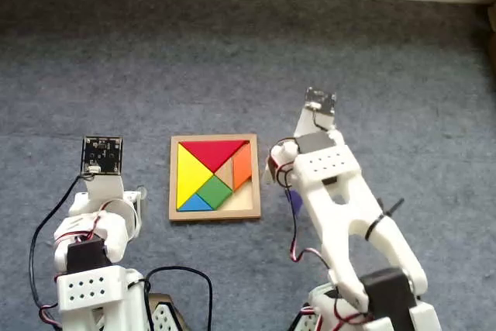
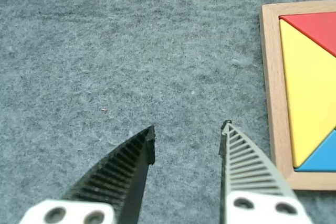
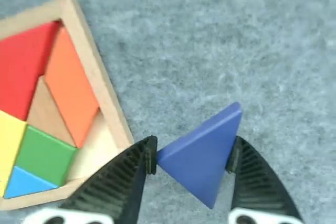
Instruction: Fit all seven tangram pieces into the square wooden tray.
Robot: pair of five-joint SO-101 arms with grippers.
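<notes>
Grey carpet (image 1: pixel 232 60) covers the table, with the two arms at its near edge.

Square wooden tray (image 1: pixel 215 215) lies flat near the middle of the carpet, between the arms.

- Red triangle (image 1: pixel 213 151) lies along the tray's far edge.
- Yellow triangle (image 1: pixel 190 176) lies along the edge on the left arm's side.
- Light blue triangle (image 1: pixel 194 203), small, sits in the near corner on that same side.
- Green square (image 1: pixel 215 190) sits mid-tray, toward the near edge.
- Orange parallelogram (image 1: pixel 242 167) lies against the edge on the right arm's side.
- Tan triangle (image 1: pixel 225 170) shows between red and orange. Cannot tell whether it is a piece or bare wood.
- The near corner on the right arm's side shows pale tray floor.

Right gripper (image 3: pixel 191 154) is low over the carpet just outside the tray's right-side edge. Its fingers are clamped on the dark blue triangle (image 3: pixel 202 153), one on each side. The piece is near the rim but apart from it.

Left gripper (image 2: pixel 188 132) is over bare carpet beside the tray's opposite edge. Its fingers are spread and grasp nothing.
</notes>
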